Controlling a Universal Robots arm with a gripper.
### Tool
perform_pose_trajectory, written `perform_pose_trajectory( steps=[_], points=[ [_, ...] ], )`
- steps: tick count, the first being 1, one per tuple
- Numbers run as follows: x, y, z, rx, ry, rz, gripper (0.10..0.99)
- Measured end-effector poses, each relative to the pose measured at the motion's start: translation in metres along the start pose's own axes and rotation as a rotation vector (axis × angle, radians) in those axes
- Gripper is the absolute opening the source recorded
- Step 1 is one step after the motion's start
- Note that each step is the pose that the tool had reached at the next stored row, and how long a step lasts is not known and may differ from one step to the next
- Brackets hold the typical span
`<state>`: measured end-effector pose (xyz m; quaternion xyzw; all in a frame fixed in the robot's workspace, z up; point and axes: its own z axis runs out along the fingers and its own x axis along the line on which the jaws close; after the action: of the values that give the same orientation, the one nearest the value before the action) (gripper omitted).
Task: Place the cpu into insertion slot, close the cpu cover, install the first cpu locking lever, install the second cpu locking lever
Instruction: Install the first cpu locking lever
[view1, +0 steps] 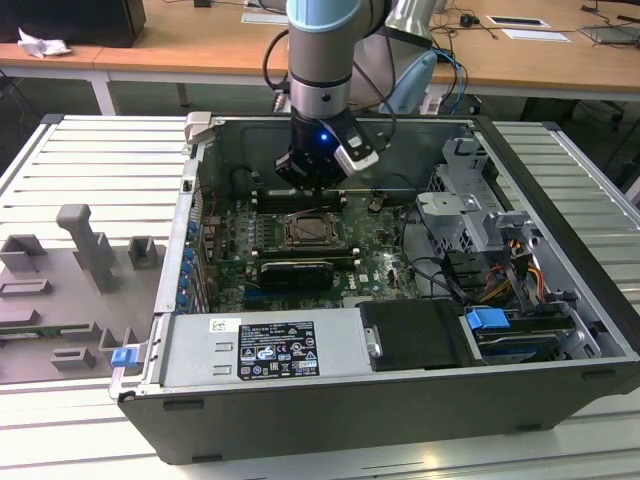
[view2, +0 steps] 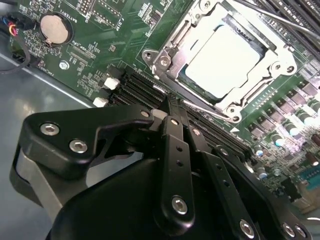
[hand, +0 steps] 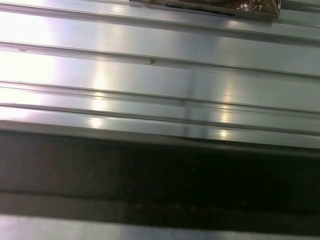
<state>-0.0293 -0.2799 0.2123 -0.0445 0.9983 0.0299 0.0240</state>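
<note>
Your black metal gripper (view2: 172, 107) is pinched shut, holding nothing, just beside the insertion slot (view2: 165, 62). The flat, pale cpu (view2: 225, 55) lies inside it, with the thin shiny cpu cover (view2: 260, 92) closed around it.

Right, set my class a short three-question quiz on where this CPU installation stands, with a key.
1. True or false: the cpu lies in the insertion slot.
2. The tool is over: A the power supply; B the green motherboard, beside the insertion slot; C the grey table.
3. What shows through the window of the cpu cover?
Key: 1 true; 2 B; 3 the cpu.
</note>
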Motion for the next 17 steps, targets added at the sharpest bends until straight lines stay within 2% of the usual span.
perform_pose_trajectory(
  steps=[7,17],
  points=[
    [-0.0023,-0.0006,0.0064,0.001,0.0000,0.001,0.106],
    [-0.0021,-0.0021,0.0090,0.002,-0.0001,0.002,0.106]
  ],
)
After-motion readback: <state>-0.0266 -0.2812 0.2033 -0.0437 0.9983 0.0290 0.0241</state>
